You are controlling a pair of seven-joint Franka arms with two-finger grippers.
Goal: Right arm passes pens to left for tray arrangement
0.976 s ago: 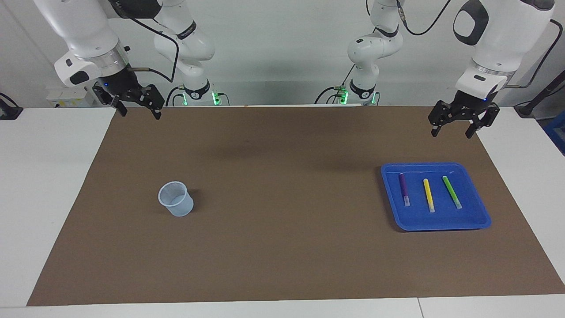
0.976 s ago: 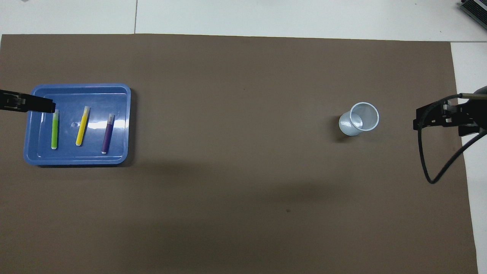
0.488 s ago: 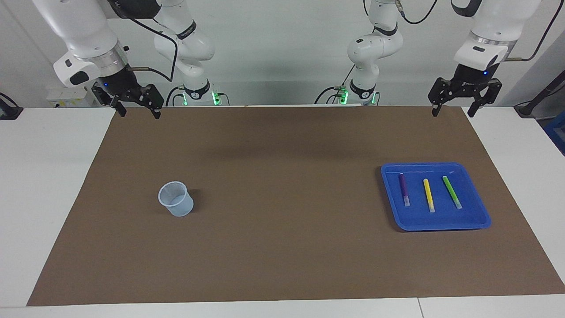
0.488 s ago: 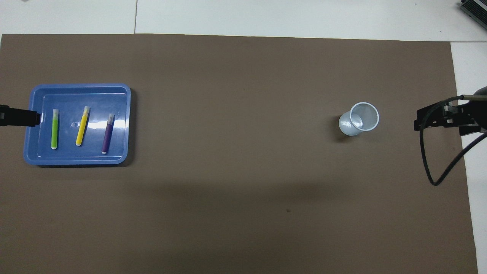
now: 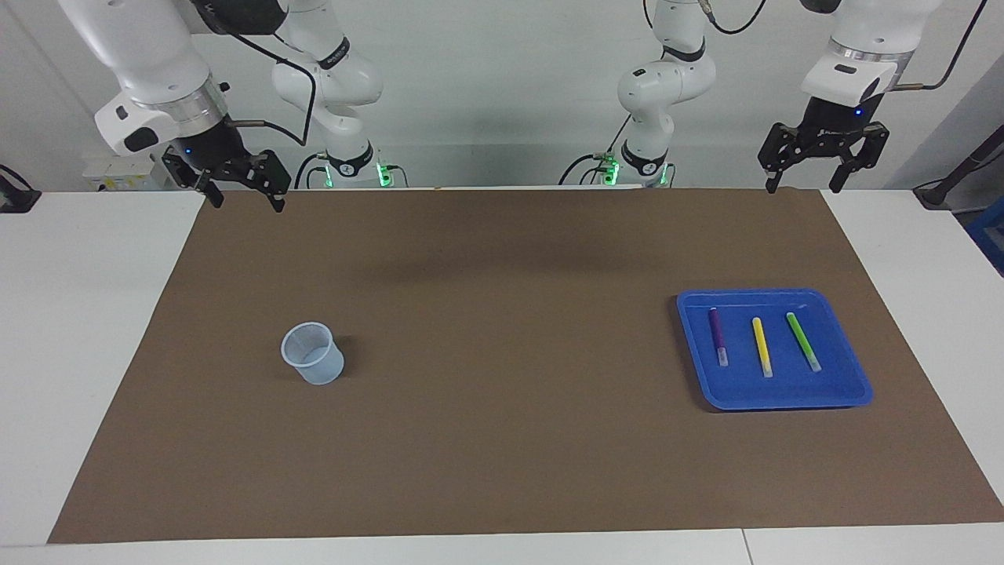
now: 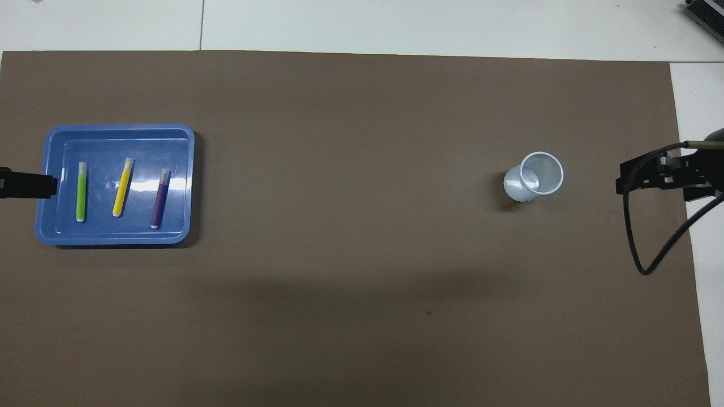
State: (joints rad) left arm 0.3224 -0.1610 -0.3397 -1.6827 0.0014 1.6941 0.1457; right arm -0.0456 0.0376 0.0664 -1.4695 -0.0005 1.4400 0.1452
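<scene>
Pens: we found all three lying in the tray.
Left gripper: released, empty, raised.
Right gripper: released, empty, waiting.
Advice: we judged it best to withdraw clear.

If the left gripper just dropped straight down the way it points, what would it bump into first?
Probably the blue tray. The left gripper, open and empty, hangs high above the tray, though depth is hard to judge.

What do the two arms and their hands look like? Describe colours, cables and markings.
Both arms are glossy white with rounded segments, dark joint bands and silver wrist rings. Each ends in a black two-finger hand: left hand, right hand. Black cables run along both arms. Green lights glow at the bases.
</scene>
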